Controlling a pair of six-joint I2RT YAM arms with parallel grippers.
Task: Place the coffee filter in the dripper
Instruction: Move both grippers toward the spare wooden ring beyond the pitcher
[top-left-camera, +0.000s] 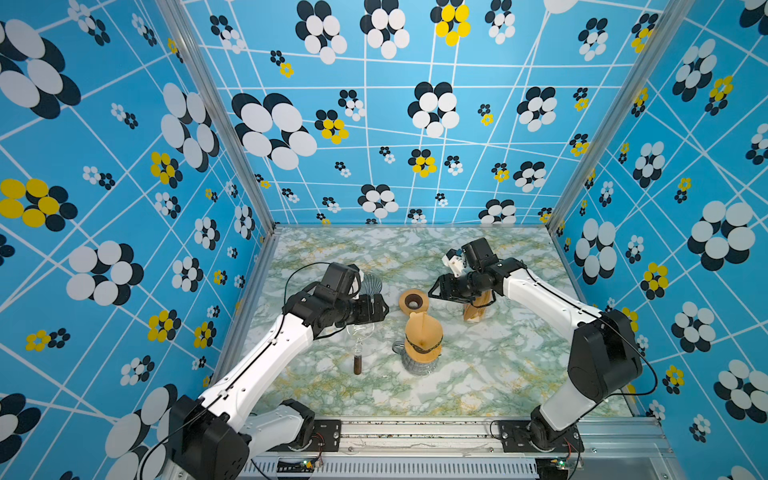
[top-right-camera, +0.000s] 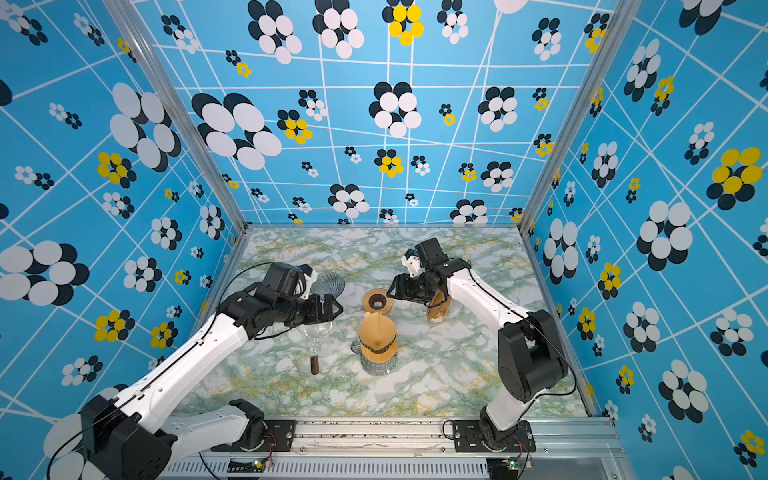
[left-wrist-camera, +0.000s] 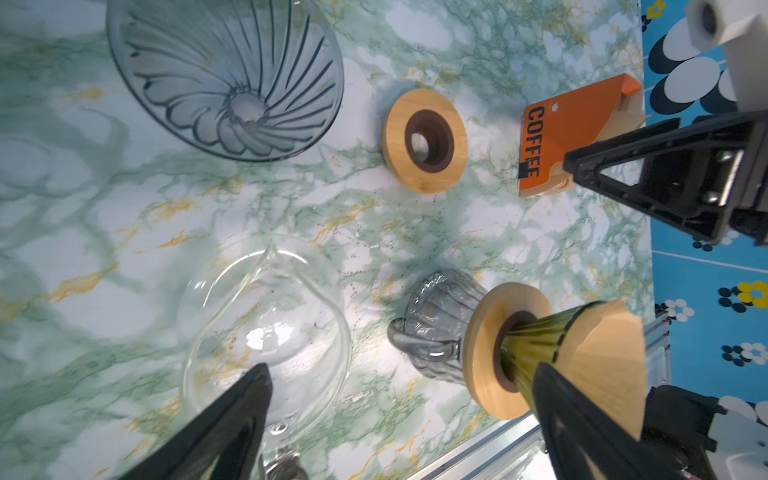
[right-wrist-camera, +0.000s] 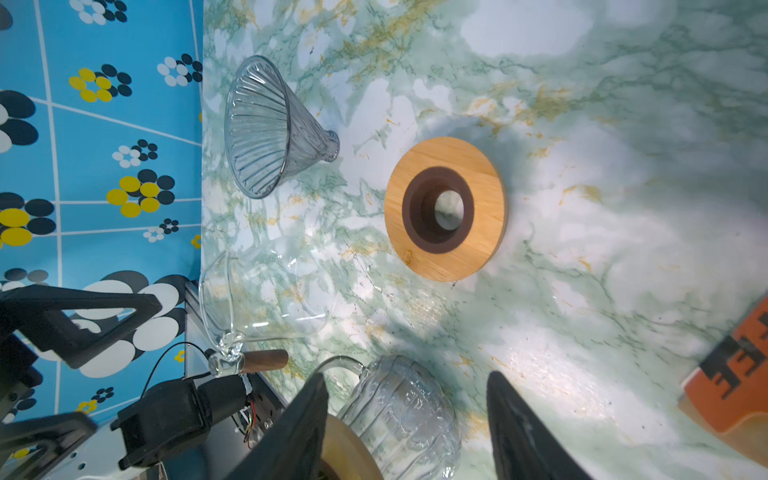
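Observation:
A tan paper coffee filter (top-left-camera: 422, 330) stands cone-down in a dark ribbed glass dripper (left-wrist-camera: 528, 336). The dripper rests on a wooden ring over a ribbed glass carafe (top-left-camera: 417, 365) at the table's middle. The filter (left-wrist-camera: 602, 353) sticks out past the dripper's rim. My left gripper (top-left-camera: 383, 309) hovers open to the left of it, over a clear glass server (top-left-camera: 358, 336), with nothing between its fingers. My right gripper (top-left-camera: 433, 292) hangs behind and to the right of the filter. Its jaws stand apart and empty behind the carafe (right-wrist-camera: 407, 415).
A second, empty ribbed glass dripper (top-left-camera: 371, 284) stands on its narrow end at the back left. A loose wooden ring (top-left-camera: 412, 301) lies behind the carafe. An orange filter holder marked COFFEE (top-left-camera: 476, 309) stands under the right arm. The server's wooden handle (top-left-camera: 357, 365) points toward the front.

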